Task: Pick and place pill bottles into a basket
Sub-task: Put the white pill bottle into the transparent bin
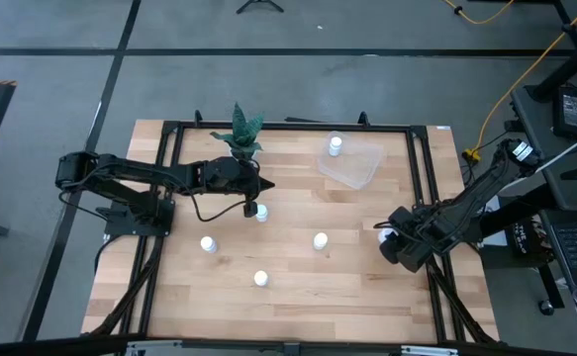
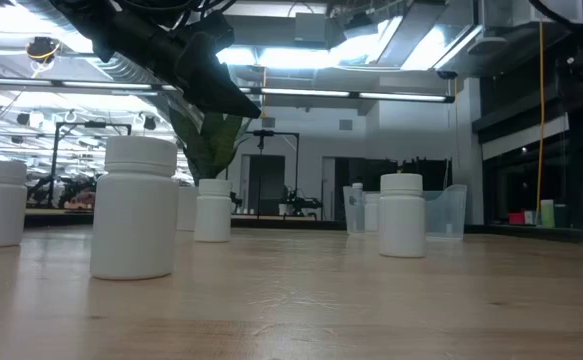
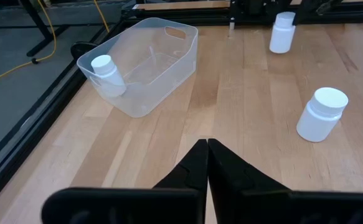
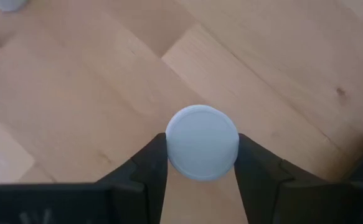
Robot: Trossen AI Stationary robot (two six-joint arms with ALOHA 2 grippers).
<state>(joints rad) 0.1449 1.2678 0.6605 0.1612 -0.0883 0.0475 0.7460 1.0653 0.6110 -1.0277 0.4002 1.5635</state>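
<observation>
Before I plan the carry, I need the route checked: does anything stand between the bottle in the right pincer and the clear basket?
Nothing visible does. The right pincer grips a small white pill bottle; only bare wooden table lies between it and the clear plastic basket.

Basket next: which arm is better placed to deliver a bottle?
Right. The right end effector already has its fingers on either side of a pill bottle near the table's right edge. The left end effector is shut and empty; only one bottle is in the basket.
</observation>
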